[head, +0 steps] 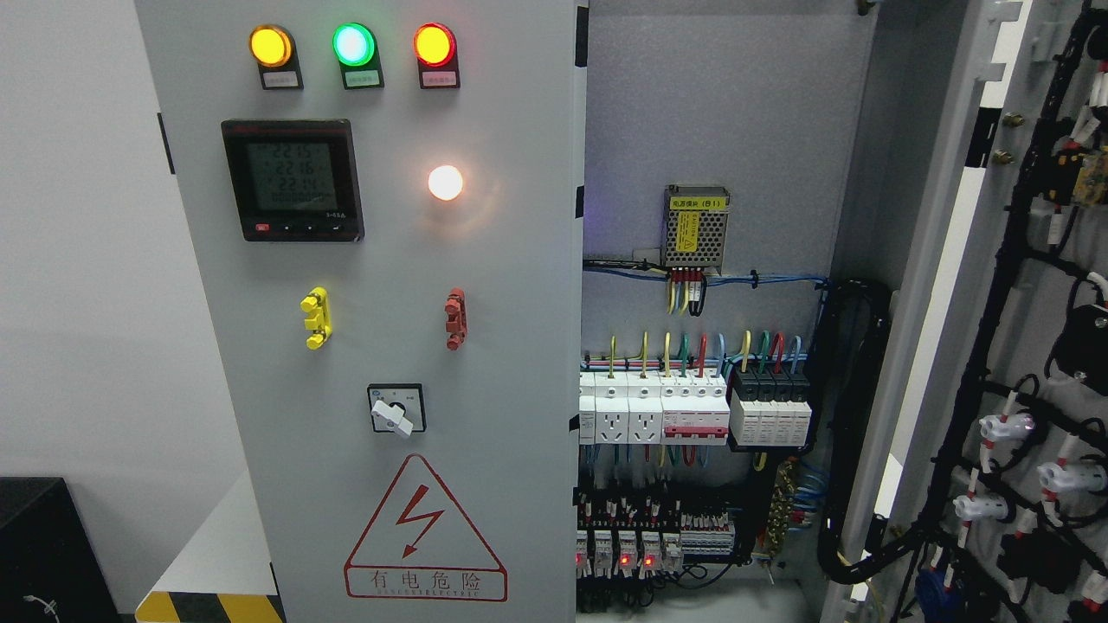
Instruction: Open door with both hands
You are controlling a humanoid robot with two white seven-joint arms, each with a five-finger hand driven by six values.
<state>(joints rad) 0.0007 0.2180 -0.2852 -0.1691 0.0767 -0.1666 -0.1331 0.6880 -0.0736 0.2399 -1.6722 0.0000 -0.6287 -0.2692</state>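
Neither hand shows anywhere in the head view, and no arm enters from either side, so whether the fingers are apart or together cannot be told. Everything is placed here against the left door [381, 346], a grey panel that stands shut and fills the middle of the picture. Along its top sit three round lamps: a yellow lamp [271, 46], a green lamp [353, 44] and a red lamp [434, 44], each with a small label under it. Below the yellow and green ones is a black meter [293, 179] with a lit screen, and beside that meter, under the red lamp, glows a white lamp [445, 183]. Lower on the door come a yellow handle [316, 317] and a red handle [455, 317], side by side and well apart. Beneath them is a rotary switch [396, 409], and under that a red warning triangle [424, 529] with a lightning bolt. Just past the door's right edge the cabinet interior lies exposed: a mesh-cased power supply [696, 227] up high, a row of white breakers [653, 407] with coloured wires below it, and small relays with red lights near the bottom. Farther out from that edge the right door [1030, 363] stands swung wide open, its inner face carrying black cable bundles. On the other side of the left door is a plain wall, with a black box [43, 545] low down.
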